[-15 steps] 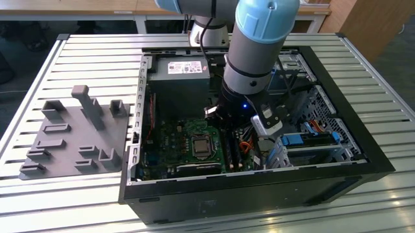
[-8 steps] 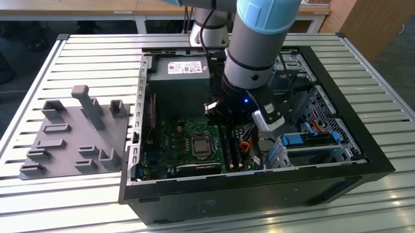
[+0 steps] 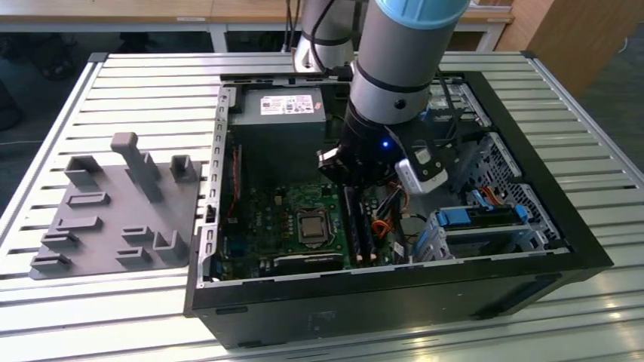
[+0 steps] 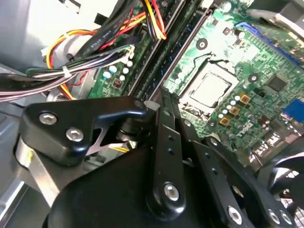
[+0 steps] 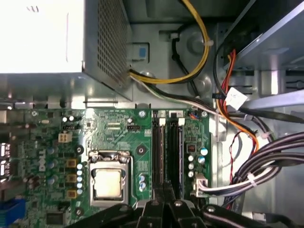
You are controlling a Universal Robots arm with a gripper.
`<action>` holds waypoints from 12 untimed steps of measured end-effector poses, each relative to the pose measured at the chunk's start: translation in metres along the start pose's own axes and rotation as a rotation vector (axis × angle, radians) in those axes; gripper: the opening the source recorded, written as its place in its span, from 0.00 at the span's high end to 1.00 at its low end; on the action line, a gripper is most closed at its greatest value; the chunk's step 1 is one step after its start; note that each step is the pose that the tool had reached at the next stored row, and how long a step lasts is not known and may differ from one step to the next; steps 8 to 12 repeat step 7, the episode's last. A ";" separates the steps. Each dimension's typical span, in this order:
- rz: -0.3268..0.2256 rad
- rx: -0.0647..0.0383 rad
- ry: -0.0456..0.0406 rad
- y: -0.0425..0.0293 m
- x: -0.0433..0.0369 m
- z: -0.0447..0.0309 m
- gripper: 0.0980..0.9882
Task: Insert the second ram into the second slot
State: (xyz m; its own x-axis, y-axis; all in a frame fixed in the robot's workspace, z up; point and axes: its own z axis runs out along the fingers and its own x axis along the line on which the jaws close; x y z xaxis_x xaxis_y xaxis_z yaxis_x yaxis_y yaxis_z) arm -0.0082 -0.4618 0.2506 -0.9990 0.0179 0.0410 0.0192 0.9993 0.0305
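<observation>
My gripper (image 3: 364,181) hangs low inside the open computer case, over the far end of the two parallel memory slots. Its black fingers (image 5: 164,192) are shut tip to tip, and no stick shows between them. In the second wrist view the gripper (image 4: 163,97) tapers to one point just above the slots (image 4: 164,52). A long dark stick stands in the slot beside the processor (image 5: 158,142), and another in the slot nearer the cables (image 5: 175,142). Which of them is the second ram I cannot tell. Whether the tips touch a stick is hidden.
The processor socket (image 5: 108,183) lies beside the slots, and the power supply (image 3: 292,105) sits at the case's far end. Cable bundles (image 5: 247,142) crowd the slots' other side. Drive bays with blue clips (image 3: 478,219) fill the exterior view's right. A grey fixture block (image 3: 111,211) stands outside the case.
</observation>
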 end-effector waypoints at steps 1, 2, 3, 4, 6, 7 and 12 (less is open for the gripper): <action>0.000 0.000 -0.0001 0.0000 0.0000 0.0000 0.97; 0.000 0.000 0.0000 0.0000 0.0000 0.0000 0.97; 0.000 0.000 -0.0001 0.0000 0.0000 0.0000 0.97; 0.000 0.000 0.0000 0.0000 0.0000 -0.0002 0.97; 0.000 0.000 0.0000 0.0000 0.0000 -0.0002 0.97; 0.000 0.000 0.0000 0.0000 0.0000 -0.0003 0.97; 0.000 0.000 0.0000 0.0000 0.0000 -0.0003 0.97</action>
